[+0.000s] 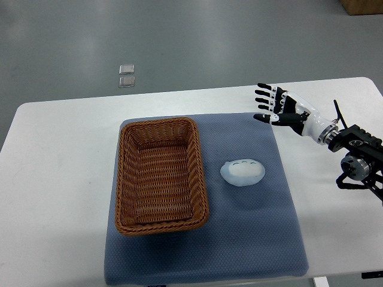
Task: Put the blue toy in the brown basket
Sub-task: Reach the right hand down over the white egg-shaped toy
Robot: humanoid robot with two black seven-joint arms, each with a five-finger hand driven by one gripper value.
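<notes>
Lying across the near part of the white table [54, 179]: blue-grey mat [251, 239], covering the centre of the surface.

Resting on the left half of the mat: brown wicker basket [160, 173], rectangular, long side running near to far, holding nothing.

Sitting on the mat just beside the basket's right wall, not touching it: pale blue toy [242, 172], oval, lighter at the middle, with a row of small marks along its far edge.

Entering from the right edge, hovering beyond the toy near the mat's far right corner: right hand [281, 109], fingers spread wide, gripping nothing, well apart from the toy.

Lying on the grey floor [197, 42] beyond the table's far edge: two small clear squares [126, 76], one just behind the other.
</notes>
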